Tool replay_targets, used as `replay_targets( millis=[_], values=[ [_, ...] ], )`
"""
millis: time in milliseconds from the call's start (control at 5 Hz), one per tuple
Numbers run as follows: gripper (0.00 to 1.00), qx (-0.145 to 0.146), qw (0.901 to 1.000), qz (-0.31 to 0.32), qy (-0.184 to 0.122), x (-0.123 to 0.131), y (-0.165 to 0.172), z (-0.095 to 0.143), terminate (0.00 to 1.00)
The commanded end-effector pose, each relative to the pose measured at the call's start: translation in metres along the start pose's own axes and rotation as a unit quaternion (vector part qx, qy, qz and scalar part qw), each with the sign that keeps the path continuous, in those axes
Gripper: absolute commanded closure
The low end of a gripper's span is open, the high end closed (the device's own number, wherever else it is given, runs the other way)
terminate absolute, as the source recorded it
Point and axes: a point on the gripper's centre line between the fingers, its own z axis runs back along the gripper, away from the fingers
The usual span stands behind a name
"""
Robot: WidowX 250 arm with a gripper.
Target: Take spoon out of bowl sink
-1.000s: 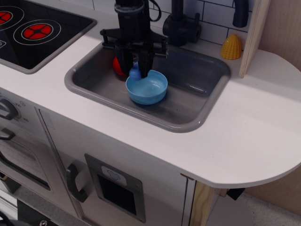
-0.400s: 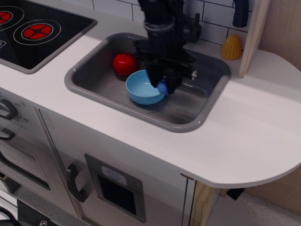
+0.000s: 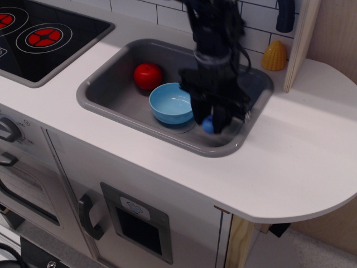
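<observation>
Black gripper (image 3: 210,121) hangs down into the sink (image 3: 106,103) from above, w/ its two dark fingers (image 3: 199,114) pointing down and clamped on the spoon (image 3: 208,124), so not spread at all, just the blue bit pinched between them. Only a small rounded blue piece of the spoon shows below the fingertips; the rest, incl. the scoop end, is hidden behind the gripper, can't tell which way it's turned. Spoon is out of the bowl (image 3: 173,103), held just right of the bowl's rim, over the grey floor of the sink near its front right corner; can't tell whether it touches the floor or is a bit above it. Bowl sits upright on the sink floor, roughly mid-basin, light blue, shallow, inside looks bare. Left finger of the gripper is right next to the bowl's right edge, touching or not I can't say. Red apple (image 3: 148,76) lies behind-left of the bowl, close to it, also in the sink. White countertop (image 3: 290,151) wraps round the basin; black stovetop (image 3: 39,36) w/ red rings off to the left, a yellow ridged cone-ish thing (image 3: 275,56) on the counter behind the sink's right corner, dark faucet base partly hidden behind the arm.
</observation>
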Motion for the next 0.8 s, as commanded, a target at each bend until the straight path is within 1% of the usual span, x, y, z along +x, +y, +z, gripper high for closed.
replay_targets(
  millis=[0, 200, 400, 600],
  values=[
    [1.0, 0.007, 0.9995, -0.023, 0.019, -0.004, -0.011, -0.01, 0.0],
    [0.0, 0.007, 0.999, -0.012, 0.042, -0.008, -0.011, -0.011, 0.0],
    [0.0, -0.012, 0.9981, -0.017, 0.057, -0.009, -0.009, -0.007, 0.0],
    [0.0, -0.027, 0.9979, -0.012, 0.057, -0.009, -0.004, 0.006, 0.0]
  ],
)
